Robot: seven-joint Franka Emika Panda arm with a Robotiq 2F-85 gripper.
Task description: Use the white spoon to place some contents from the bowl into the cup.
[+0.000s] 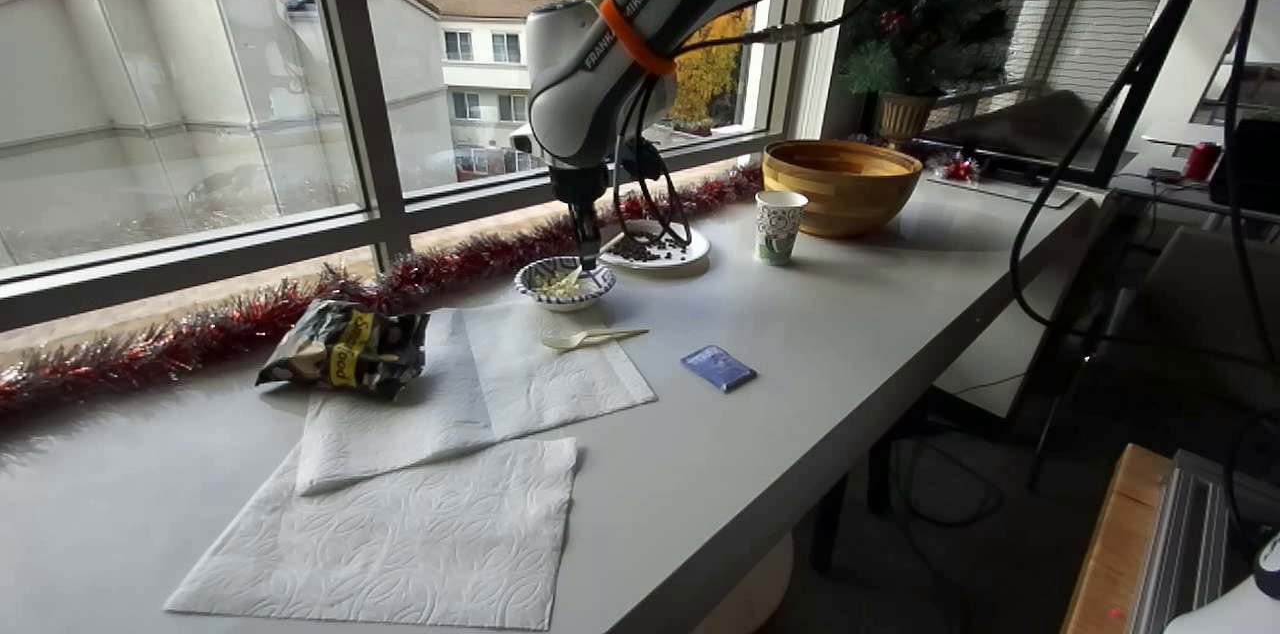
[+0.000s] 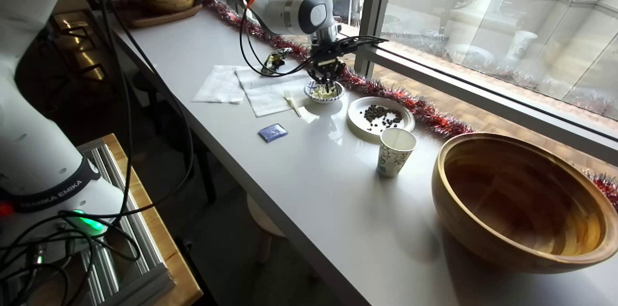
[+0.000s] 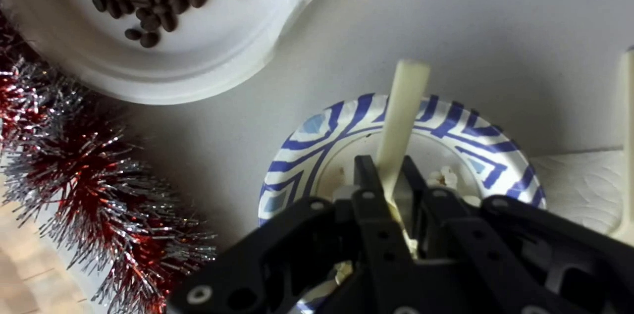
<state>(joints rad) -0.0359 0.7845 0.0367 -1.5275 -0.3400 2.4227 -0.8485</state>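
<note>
The small bowl (image 1: 530,294) with a blue-patterned rim stands by the window. It also shows in an exterior view (image 2: 309,95) and the wrist view (image 3: 285,170). Pale bits (image 3: 447,177) lie in it. My gripper (image 1: 588,266) points down over the bowl, also visible in an exterior view (image 2: 330,88). In the wrist view the gripper (image 3: 388,157) is shut on the pale handle of the white spoon (image 3: 403,101). The spoon's head is hidden behind the fingers. The patterned paper cup (image 1: 779,229) stands upright; it also shows in an exterior view (image 2: 396,154).
A white plate (image 2: 359,125) of dark beans stands between bowl and cup. A large wooden bowl (image 1: 845,194) is beyond the cup. Another pale utensil (image 1: 592,338) lies on paper towels (image 1: 450,534). A blue packet (image 1: 719,367), snack bag (image 1: 345,349) and tinsel (image 1: 480,259) lie nearby.
</note>
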